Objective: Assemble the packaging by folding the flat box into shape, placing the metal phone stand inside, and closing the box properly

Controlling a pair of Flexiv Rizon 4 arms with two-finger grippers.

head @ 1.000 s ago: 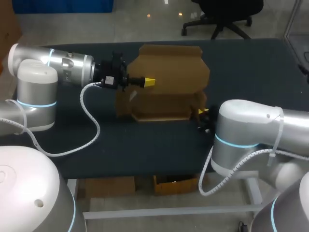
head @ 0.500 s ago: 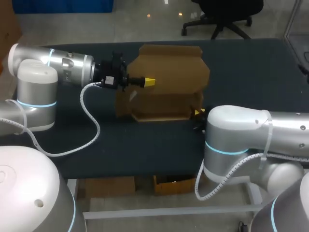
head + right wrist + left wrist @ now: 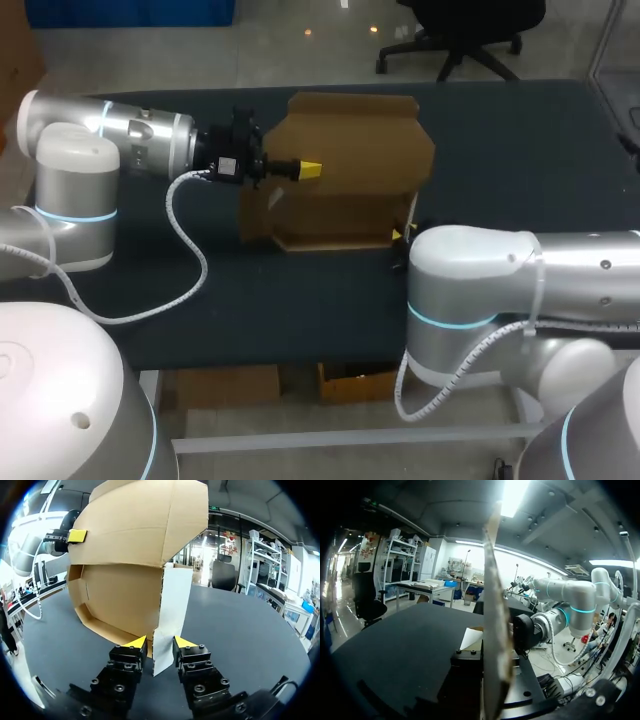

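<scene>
The half-folded cardboard box (image 3: 345, 215) stands on the table (image 3: 520, 150) with its raised lid panel pinched by the left tool (image 3: 311, 169), while the nearer right tool (image 3: 160, 644) sits open, its 2 fingers straddling the upright pale side flap (image 3: 174, 600) without clamping it.

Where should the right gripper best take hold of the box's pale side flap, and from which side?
Probably its lower free edge, approached edge-on from the near side of the cardboard box: the pale side flap stands upright and thin, so the open fingers of the right gripper can pinch its two faces.
</scene>
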